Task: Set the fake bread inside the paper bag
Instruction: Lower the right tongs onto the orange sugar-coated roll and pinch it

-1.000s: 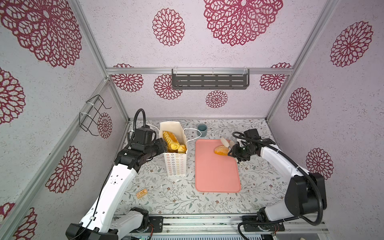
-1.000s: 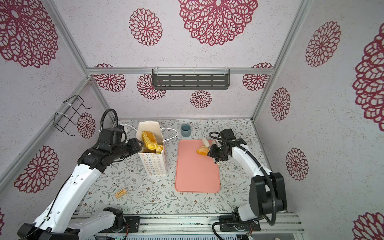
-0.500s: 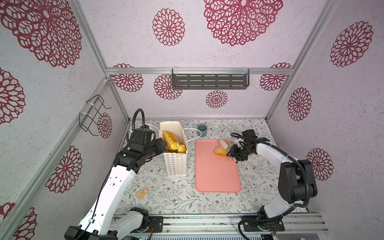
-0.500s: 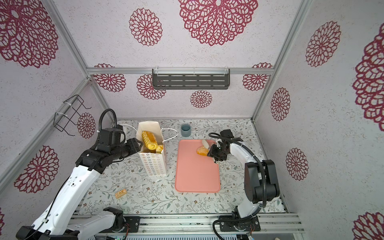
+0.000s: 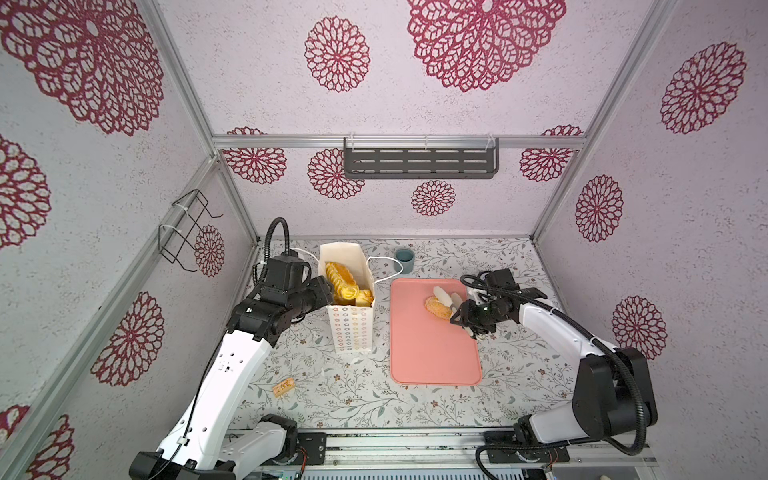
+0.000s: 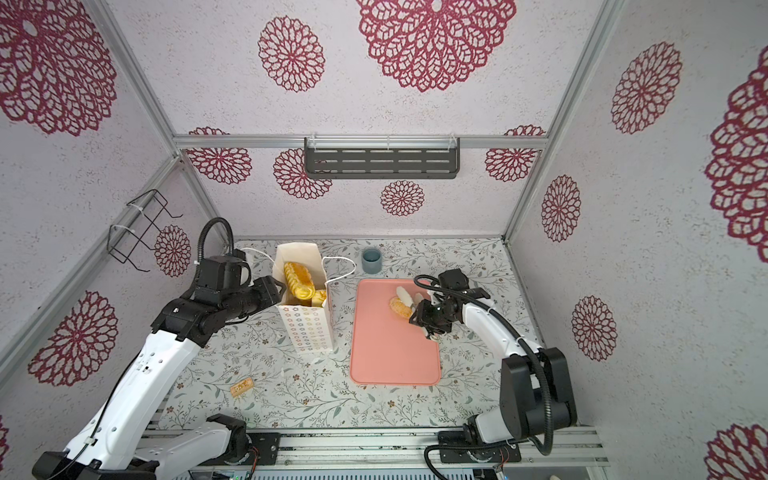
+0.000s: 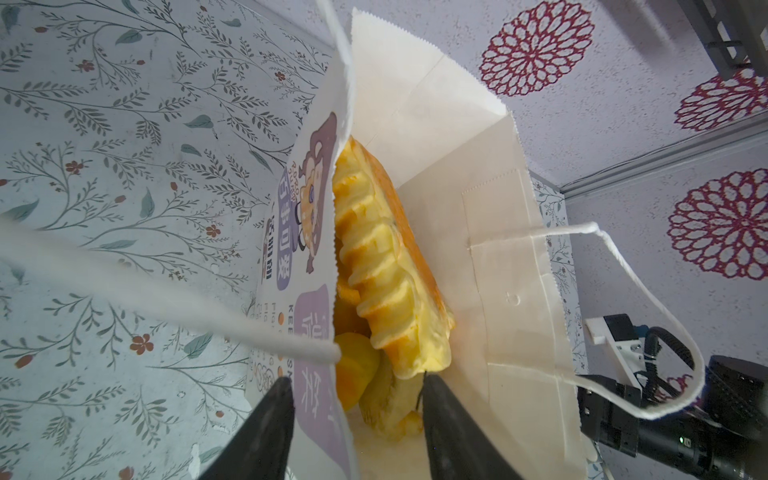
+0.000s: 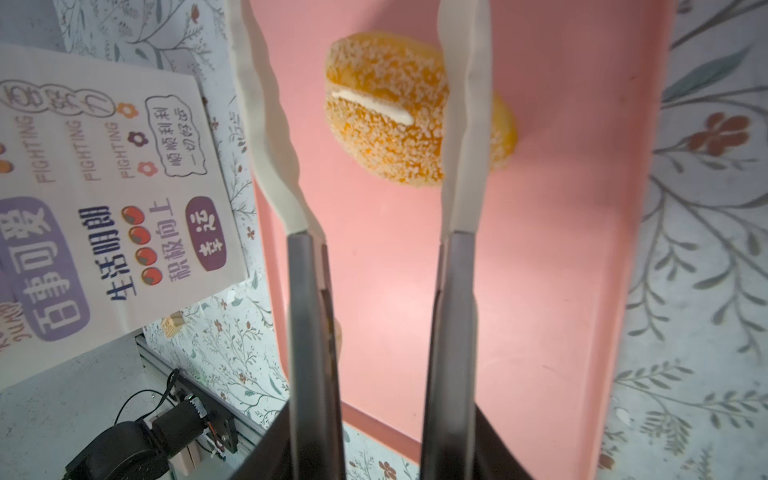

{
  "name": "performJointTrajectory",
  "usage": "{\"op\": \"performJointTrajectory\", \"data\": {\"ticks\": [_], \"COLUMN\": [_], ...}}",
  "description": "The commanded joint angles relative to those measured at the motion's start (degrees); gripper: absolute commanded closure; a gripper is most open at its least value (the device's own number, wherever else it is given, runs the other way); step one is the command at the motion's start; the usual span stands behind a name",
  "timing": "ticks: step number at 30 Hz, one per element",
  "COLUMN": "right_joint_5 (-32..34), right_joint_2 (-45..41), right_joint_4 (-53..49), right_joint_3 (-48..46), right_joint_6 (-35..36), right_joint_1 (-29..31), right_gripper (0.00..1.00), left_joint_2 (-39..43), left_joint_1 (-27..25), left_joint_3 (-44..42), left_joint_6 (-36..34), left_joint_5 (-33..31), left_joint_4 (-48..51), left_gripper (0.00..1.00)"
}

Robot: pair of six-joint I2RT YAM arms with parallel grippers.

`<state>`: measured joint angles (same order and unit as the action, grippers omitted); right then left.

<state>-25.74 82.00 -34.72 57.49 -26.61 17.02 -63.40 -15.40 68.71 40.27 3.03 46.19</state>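
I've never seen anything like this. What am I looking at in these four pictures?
Two robot arms stand at a flowery table. Two pictures look down from overhead; the other two come from a camera on each arm's wrist. On the table are a paper bag with yellow toy bread inside, a pink tray, a small cup and a tan block. The left gripper is open, astride the bag's wall. The right gripper, also open, is at a sugared bun lying on the tray. Nothing is gripped.
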Motion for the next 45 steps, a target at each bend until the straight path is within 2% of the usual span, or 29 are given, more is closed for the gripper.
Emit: {"op": "performJointTrajectory", "data": {"ticks": [1,14,22,28,34,45], "right_joint_5": [-0.1,1.7,2.1,5.0,8.8,9.9], "right_joint_2": [-2.4,-4.2,-11.6,-16.3,-14.5,-11.1], "right_joint_4": [-1.9,-5.1,-6.8,-9.5,-11.6,-11.9], "right_joint_3": [0.2,1.8,-1.7,-3.9,-6.3,-8.7], "right_joint_6": [-1.1,-1.2,-4.0,-4.1,-0.5,2.8], "right_joint_1": [2.7,5.1,5.2,5.1,5.0,5.6], "right_gripper": [0.53,0.53,0.53,0.52,0.51,0.48], "left_joint_2": [-0.2,0.4,0.3,-0.4,-0.8,-1.0], "left_joint_1": [0.6,0.6,0.7,0.7,0.7,0.8], "left_joint_3": [-0.2,-0.9,-1.1,-0.8,-0.4,-0.3], "left_joint_6": [-0.6,-0.4,-0.5,-0.5,-0.5,-0.8], "left_joint_5": [-0.2,-0.2,0.0,0.6,1.1,0.8], "left_joint_4": [-0.6,-0.7,-0.9,-1.5,-1.8,-1.9], "left_gripper": [0.47,0.47,0.47,0.47,0.48,0.47]}}
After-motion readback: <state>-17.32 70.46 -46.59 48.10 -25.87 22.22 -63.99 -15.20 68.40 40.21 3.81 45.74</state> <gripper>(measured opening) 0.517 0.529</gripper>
